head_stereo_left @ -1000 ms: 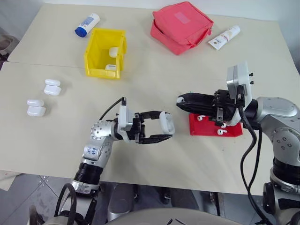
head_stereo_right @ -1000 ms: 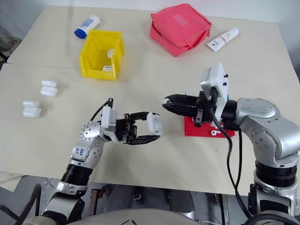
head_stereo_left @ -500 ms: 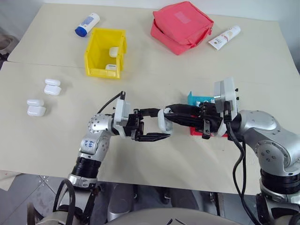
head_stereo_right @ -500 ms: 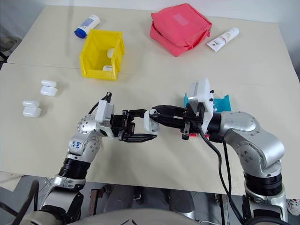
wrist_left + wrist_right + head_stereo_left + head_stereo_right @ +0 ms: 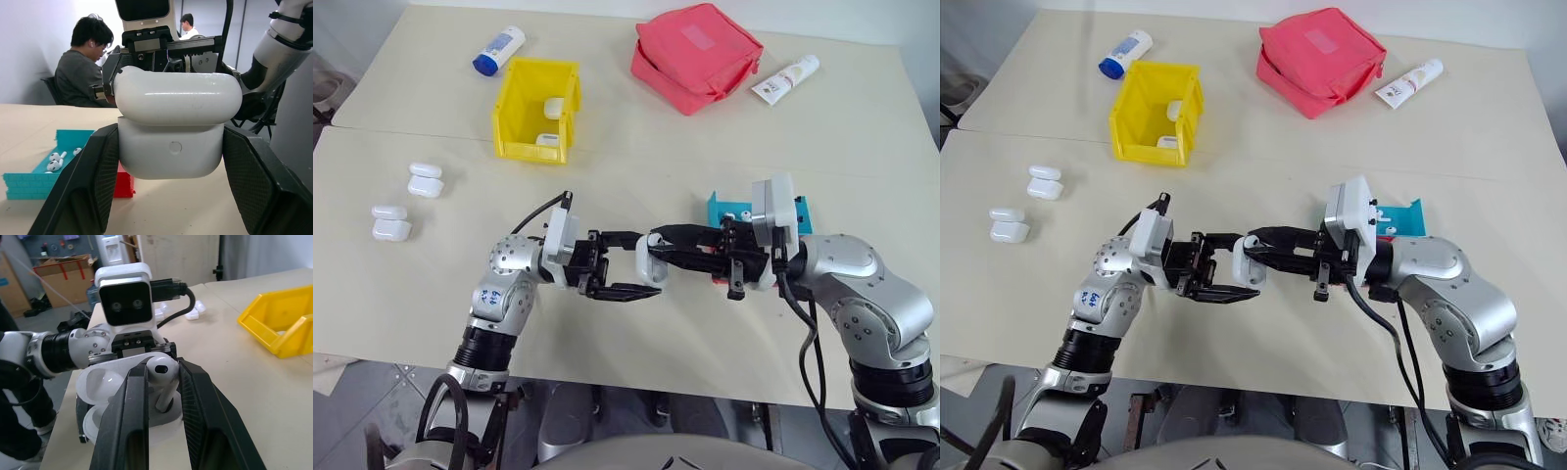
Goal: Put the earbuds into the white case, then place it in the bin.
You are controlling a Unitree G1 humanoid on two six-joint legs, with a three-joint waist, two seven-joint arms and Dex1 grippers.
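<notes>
Right hand (image 5: 656, 240) moved in, earbud (image 5: 164, 369) over case (image 5: 177, 129)

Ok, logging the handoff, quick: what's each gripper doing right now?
Left gripper: shut on the case, lid open.
Right gripper: shut on an earbud, at the case.
</notes>
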